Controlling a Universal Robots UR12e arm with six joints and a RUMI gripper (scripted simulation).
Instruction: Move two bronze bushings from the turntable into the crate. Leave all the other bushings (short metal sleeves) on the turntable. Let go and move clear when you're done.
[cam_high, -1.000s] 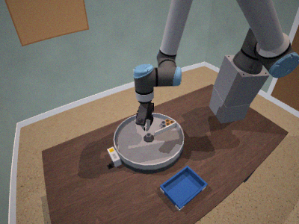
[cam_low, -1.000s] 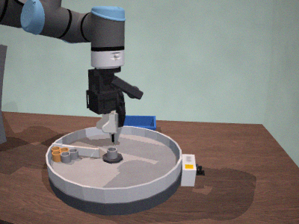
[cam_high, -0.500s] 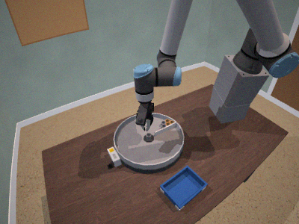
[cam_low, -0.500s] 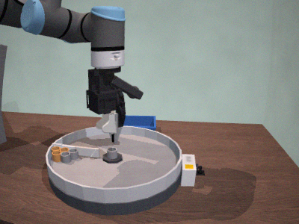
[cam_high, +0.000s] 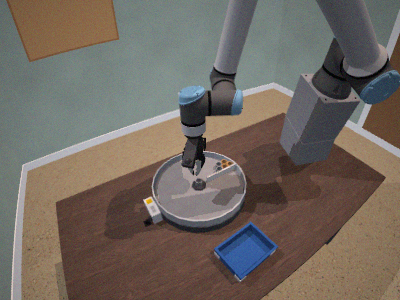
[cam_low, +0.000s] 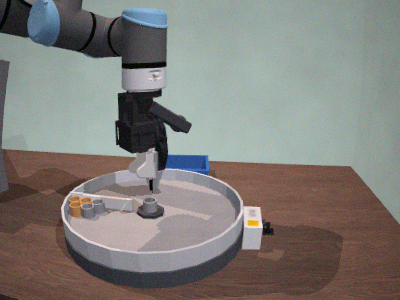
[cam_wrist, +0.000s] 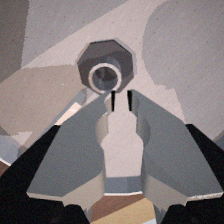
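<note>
Three bronze bushings (cam_high: 230, 163) (cam_low: 75, 209) apart from the hand (cam_high: 196, 172) (cam_low: 151, 189) (cam_wrist: 121, 101)

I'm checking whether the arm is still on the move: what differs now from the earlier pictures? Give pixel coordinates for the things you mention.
I can make out no change. The gripper (cam_high: 196, 173) (cam_low: 152, 191) (cam_wrist: 121, 91) is over the turntable (cam_high: 172, 212) (cam_low: 155, 257), holding nothing. The bronze bushings (cam_high: 224, 163) (cam_low: 75, 209) are at the divider (cam_high: 221, 172) (cam_low: 117, 202), and the crate (cam_high: 246, 250) (cam_low: 187, 163) is in its place.
</note>
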